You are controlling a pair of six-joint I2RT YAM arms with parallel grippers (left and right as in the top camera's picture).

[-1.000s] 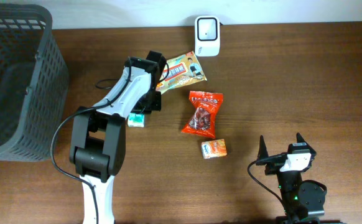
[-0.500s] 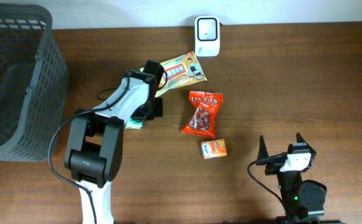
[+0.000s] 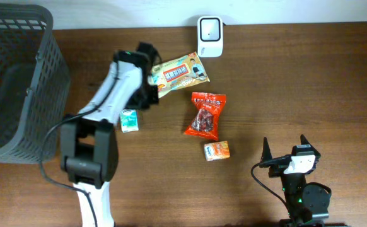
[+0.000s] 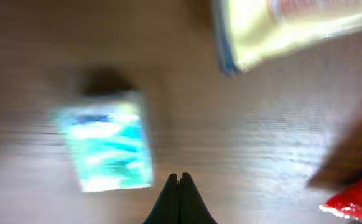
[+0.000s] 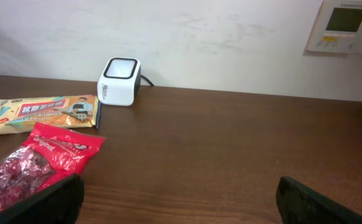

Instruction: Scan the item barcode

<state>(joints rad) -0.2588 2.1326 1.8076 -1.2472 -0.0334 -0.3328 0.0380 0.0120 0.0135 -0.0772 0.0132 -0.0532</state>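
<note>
Dark brown wooden table under me, grain running sideways, and a plain white wall behind it. On that wall, at the right, there's a pale wall panel with a small greenish display, its figures too small to read. A dark mesh basket stands at the table's left end.

The white scanner sits at the back edge against the wall. There's a dark mark on its side that I can't make out.

Now the goods. The yellow packet lies just in front of the scanner, with a red band of lettering I can't read. The red packet is below it, with pale print that's also unreadable. Nearest my right arm is the small orange box. The teal box lies flat beside my left arm, blurred in my wrist view.

My left claw is pinched tight, fingertips together on nothing, above bare wood between the teal box and the yellow packet. My right claw is spread wide and empty at the near right, well apart from everything.
</note>
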